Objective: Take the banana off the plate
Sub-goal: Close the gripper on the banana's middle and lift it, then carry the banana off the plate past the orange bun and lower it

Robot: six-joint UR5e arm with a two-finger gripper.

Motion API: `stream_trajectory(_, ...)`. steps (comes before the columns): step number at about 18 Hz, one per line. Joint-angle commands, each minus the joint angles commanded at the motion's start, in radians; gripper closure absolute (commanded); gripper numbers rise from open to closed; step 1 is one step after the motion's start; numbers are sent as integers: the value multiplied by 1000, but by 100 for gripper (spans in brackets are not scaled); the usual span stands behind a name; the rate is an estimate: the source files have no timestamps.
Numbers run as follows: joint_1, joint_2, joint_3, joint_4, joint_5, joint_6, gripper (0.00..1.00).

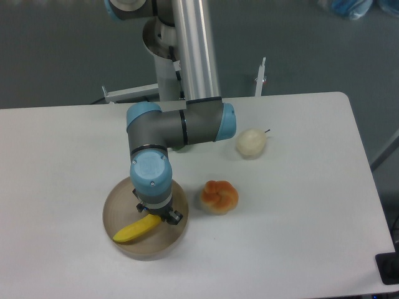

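jaws hidden over banana [134, 230] on plate [163, 246]; white table [299, 237], grey floor [62, 50].

1. A white worktop [299, 249] with rounded corners fills most of the view, lit evenly with soft shadows.
2. Behind it lies a dark grey floor [62, 50].
3. A white metal bracket [128, 93] sits at the worktop's far edge.
4. A slim white upright post [260, 78] stands near the far edge, further right.
5. Something pale blue [349, 7] shows at the top right corner, too cropped to identify.
6. A dark object [389, 266] juts in at the lower right edge.
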Motion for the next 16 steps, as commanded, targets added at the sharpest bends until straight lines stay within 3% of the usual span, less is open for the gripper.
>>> stream_trajectory(6,67,68,6,-3,-69,3,97)
stream_trajectory(11,181,89,61,-3,-68,29,97)
stream_trajectory(14,256,88,101,-38,-65,147,97)
stream_trajectory(16,331,88,110,-90,-54,378,97)
